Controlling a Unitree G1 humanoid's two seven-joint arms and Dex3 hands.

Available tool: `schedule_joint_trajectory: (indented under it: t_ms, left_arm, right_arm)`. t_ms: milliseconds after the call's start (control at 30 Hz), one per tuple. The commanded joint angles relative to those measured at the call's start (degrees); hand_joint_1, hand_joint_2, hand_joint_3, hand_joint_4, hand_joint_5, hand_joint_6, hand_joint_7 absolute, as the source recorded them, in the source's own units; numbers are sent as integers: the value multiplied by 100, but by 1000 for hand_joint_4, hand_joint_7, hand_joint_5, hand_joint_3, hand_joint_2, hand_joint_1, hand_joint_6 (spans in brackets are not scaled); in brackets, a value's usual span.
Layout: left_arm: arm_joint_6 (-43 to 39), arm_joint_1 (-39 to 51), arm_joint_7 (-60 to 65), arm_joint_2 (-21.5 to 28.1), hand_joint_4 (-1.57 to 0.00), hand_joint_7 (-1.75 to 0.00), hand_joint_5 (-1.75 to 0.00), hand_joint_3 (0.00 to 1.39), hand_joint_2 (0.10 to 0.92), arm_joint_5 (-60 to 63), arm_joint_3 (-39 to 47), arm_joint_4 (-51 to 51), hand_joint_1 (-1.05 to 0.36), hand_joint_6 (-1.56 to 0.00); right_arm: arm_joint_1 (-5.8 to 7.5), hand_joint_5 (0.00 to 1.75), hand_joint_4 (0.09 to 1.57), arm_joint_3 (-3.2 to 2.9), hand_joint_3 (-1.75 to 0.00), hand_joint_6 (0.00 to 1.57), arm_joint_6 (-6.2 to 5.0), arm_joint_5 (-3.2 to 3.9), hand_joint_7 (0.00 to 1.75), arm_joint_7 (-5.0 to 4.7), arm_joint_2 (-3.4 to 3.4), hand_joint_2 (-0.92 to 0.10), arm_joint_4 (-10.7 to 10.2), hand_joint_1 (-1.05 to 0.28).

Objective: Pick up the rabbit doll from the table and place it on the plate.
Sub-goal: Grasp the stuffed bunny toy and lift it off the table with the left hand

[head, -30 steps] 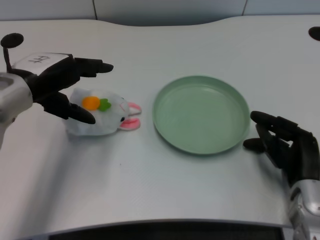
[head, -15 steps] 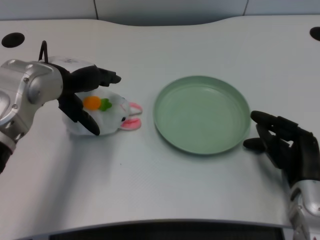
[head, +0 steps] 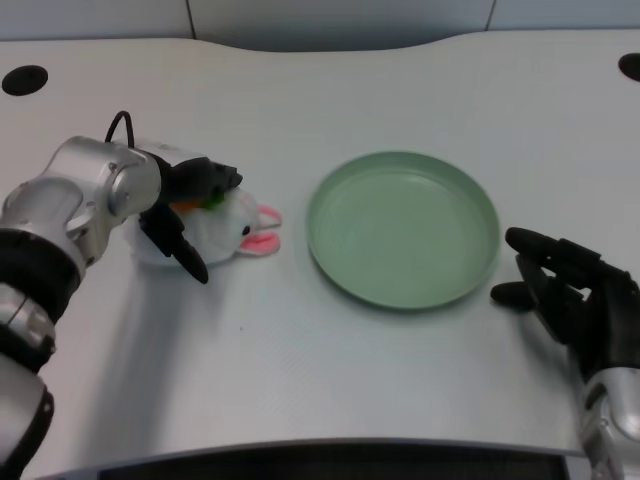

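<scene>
The white rabbit doll (head: 232, 224) lies on the table left of the plate, pink ears pointing right toward it, with an orange and green patch on top. My left hand (head: 186, 205) is over the doll. Its fingers (head: 212, 180) curl down on the orange patch and its thumb (head: 187, 254) is by the doll's near side, but the hand is still wide open. The doll's left half is hidden behind the hand. The round green plate (head: 402, 226) sits at the table's middle, with nothing on it.
My right hand (head: 572, 296) rests on the table just right of the plate's near rim. Black round holes (head: 24, 80) mark the table's far left and far right corners. The table's front edge runs along the bottom of the view.
My left arm has swung in and lower over the doll. The fingers, spread above it before, have curled down onto its top and the hand has opened slightly wider.
</scene>
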Motion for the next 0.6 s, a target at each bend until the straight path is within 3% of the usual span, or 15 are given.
schedule_joint_trajectory:
  t_ms: [33,400,600]
  left_arm:
    - [-44,-193,257,-144,1,1,1,4,901,174,-248,549,-1048,1]
    - [-259,-293,1435,-363,1,-9,1,0,859,808,-1057,1251,-961,-18]
    - [-355,-318,1972,-401,1,-17,1,4,856,999,-1304,1425,-963,-38]
  right_arm:
    - [72,862,856,-24,-184,1030,106,55,7,12,21,-921,-89,-392]
    - [108,864,855,-35,-177,1035,252,83,9,-17,51,-921,-225,-388]
    - [119,861,846,-14,-181,1032,251,57,7,-24,52,-921,-248,-387]
